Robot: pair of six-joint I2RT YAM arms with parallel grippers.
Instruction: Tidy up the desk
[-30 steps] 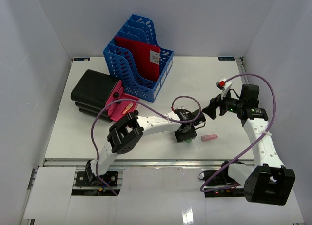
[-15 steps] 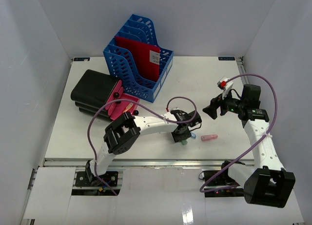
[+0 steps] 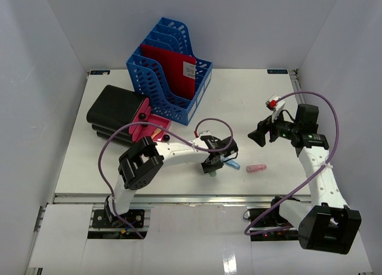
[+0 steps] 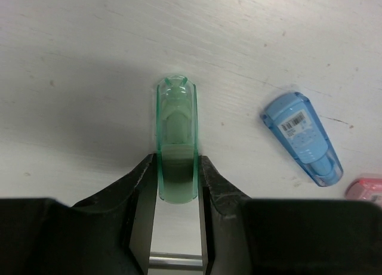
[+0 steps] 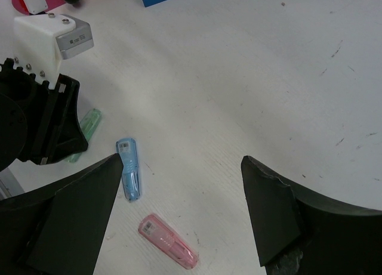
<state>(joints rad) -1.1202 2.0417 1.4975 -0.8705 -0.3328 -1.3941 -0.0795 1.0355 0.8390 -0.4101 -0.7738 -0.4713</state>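
The left tool [image 4: 177, 167] is closed on the near end of a green case [image 4: 176, 126], one finger against each side. The case lies flat on the bench [image 3: 239, 96], towards its near edge. A blue case [image 4: 303, 138] lies just right of it and a pink case [image 5: 167, 241] further right. The right tool [image 5: 182, 161] hangs wide open and empty over the right side of the bench, which spans the enclosure beyond the arm bases, with a rack [image 3: 161, 78] far left.
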